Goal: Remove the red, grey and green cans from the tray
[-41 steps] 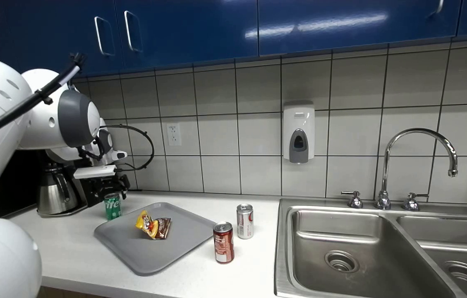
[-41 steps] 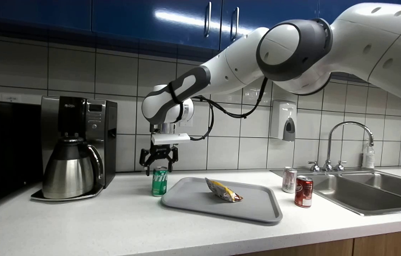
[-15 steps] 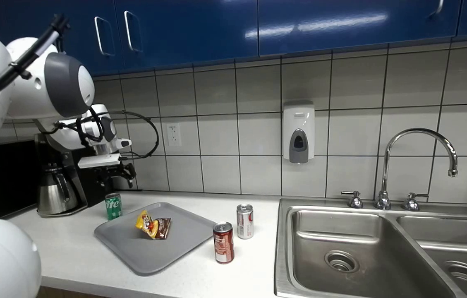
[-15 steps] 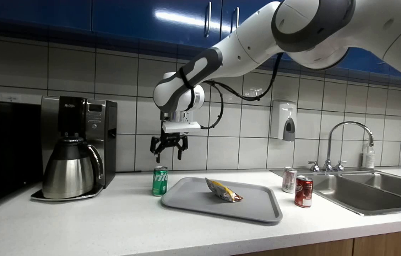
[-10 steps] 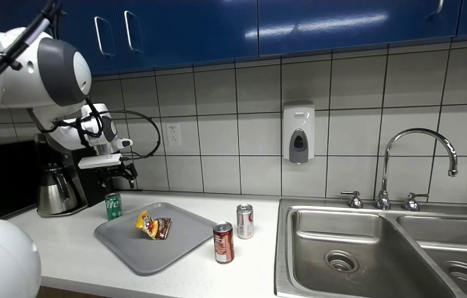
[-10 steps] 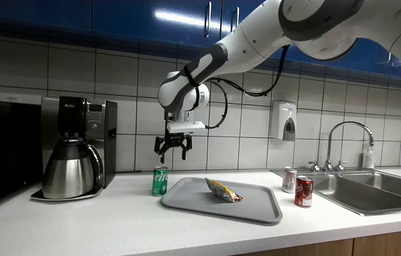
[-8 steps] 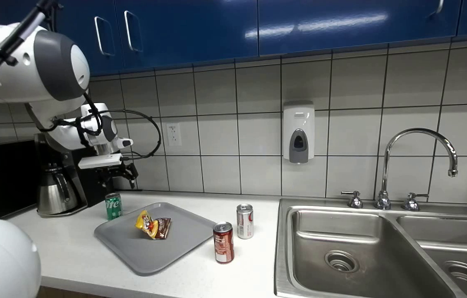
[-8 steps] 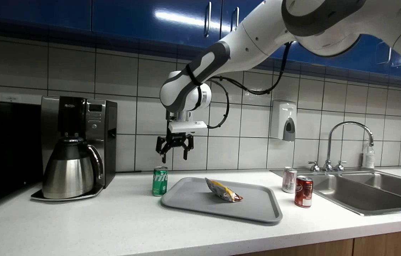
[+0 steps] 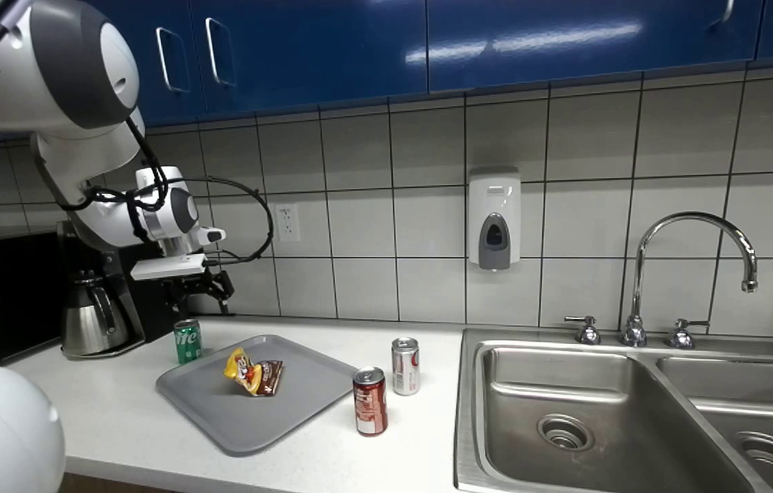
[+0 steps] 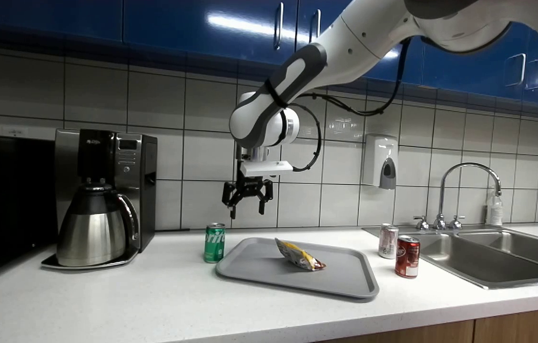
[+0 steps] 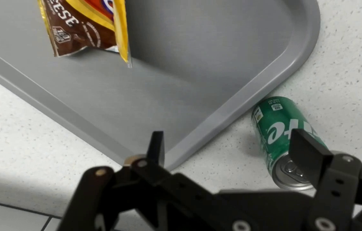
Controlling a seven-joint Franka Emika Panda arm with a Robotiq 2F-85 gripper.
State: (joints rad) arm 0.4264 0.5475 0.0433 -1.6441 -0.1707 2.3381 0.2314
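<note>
Hovering with gripper [image 10: 247,212] spread wide and empty, seemed done removing, with green can [image 10: 214,244] just beside tray [image 10: 259,267], red can [image 10: 407,257] and grey can [image 10: 388,242] past its opposite end, needing only retreat.

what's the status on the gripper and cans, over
Gripper open, holding nothing. Red can, grey can, green Sprite can all upright, off tray. Snack bag on tray, likely no obstacle.
</note>
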